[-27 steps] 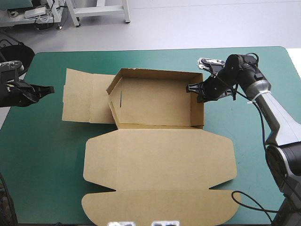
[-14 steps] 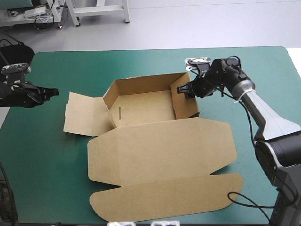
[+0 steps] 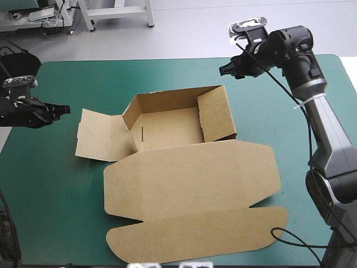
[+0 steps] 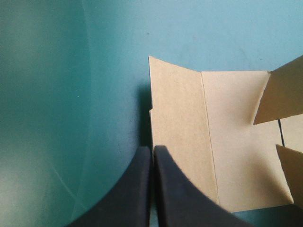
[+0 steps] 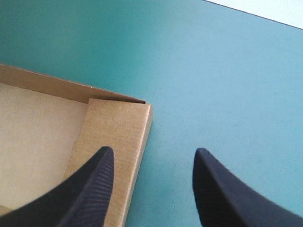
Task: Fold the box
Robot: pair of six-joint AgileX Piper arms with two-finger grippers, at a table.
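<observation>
Box (image 3: pixel 167 128) half-formed: right wall tucked, left flap and lid flat. Right hand (image 3: pixel 223 70) spread, empty; left hand (image 3: pixel 66 109) closed, empty.

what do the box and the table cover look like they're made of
The box: matte brown board, likely corrugated cardboard; fine ribbing shows on it in the right wrist view, and its creases are sharp. The teal-green cover: smooth, faintly sheeny sheet, perhaps vinyl or rubber.

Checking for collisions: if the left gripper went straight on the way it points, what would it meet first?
Probably the box: its flat side flap lies just ahead of the shut left gripper; height above it is unclear.
</observation>
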